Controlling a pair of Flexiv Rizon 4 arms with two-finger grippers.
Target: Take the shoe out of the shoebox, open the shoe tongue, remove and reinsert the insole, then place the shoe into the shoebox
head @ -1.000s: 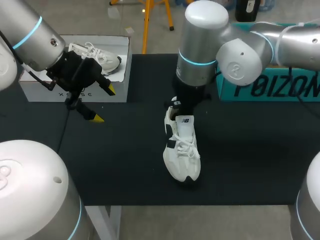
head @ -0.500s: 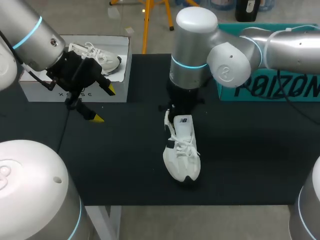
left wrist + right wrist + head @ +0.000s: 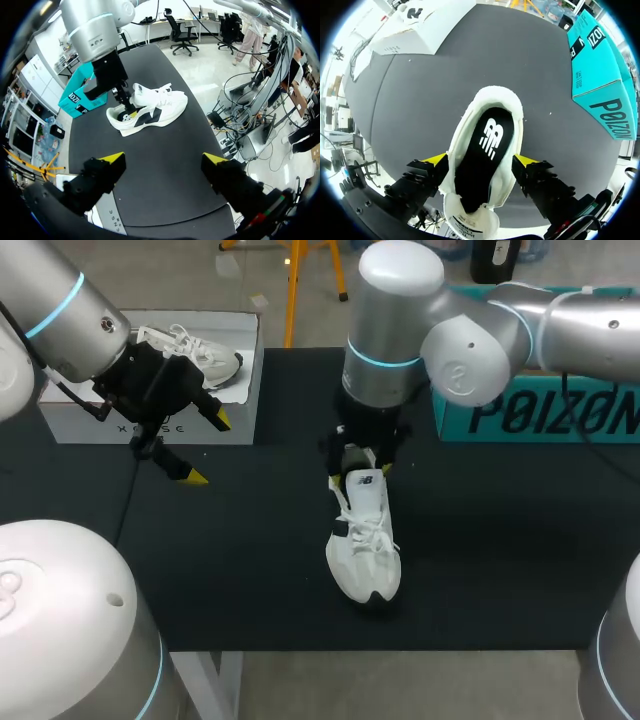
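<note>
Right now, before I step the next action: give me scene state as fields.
shoe: out of the box, upright on the table, toe toward the robot
insole: black, seated inside the shoe
right gripper: at the shoe's heel opening; grip not clear
left gripper: open, empty, above the table in front of the white shoebox
white shoebox: far left of the table, holds a second shoe
teal box: far right of the table
</note>
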